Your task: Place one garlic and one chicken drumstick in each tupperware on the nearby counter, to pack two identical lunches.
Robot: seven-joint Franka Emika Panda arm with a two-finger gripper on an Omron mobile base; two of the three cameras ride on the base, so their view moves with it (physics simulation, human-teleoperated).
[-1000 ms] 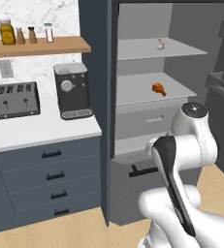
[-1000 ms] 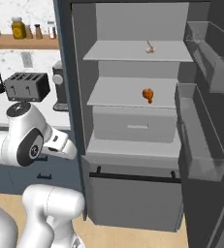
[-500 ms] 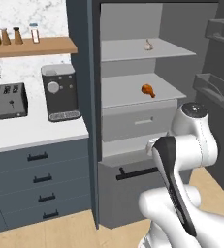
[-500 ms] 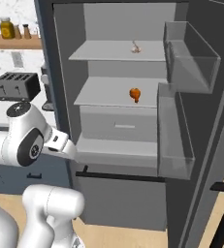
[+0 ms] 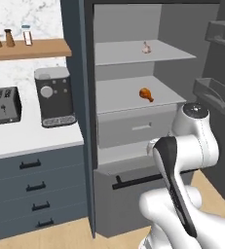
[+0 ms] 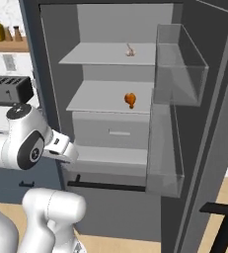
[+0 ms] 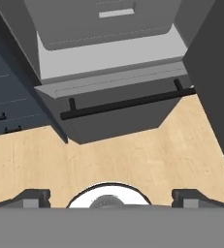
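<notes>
My gripper (image 7: 111, 196) has its fingers (image 7: 33, 196) spread wide with nothing between them; on the hand view the two tips sit far apart at the bottom, pointing down at the wooden floor (image 7: 133, 160) in front of the fridge's bottom drawer (image 7: 118, 109) with its long dark handle (image 7: 128, 102). Further out, the fridge (image 5: 133, 121) stands open. I see the chicken drumstick (image 5: 145, 94) lying on the middle shelf (image 5: 128, 97), toward its right side, above a grey inner drawer (image 5: 136, 127). The garlic (image 5: 146, 47) sits on the upper shelf (image 5: 138, 52), almost directly above the drumstick. To the left of the fridge runs the counter (image 5: 26, 141), carrying a coffee machine (image 5: 54, 96) and a toaster (image 5: 2, 105), with small bottles on a wooden wall shelf (image 5: 28, 48) above.
</notes>
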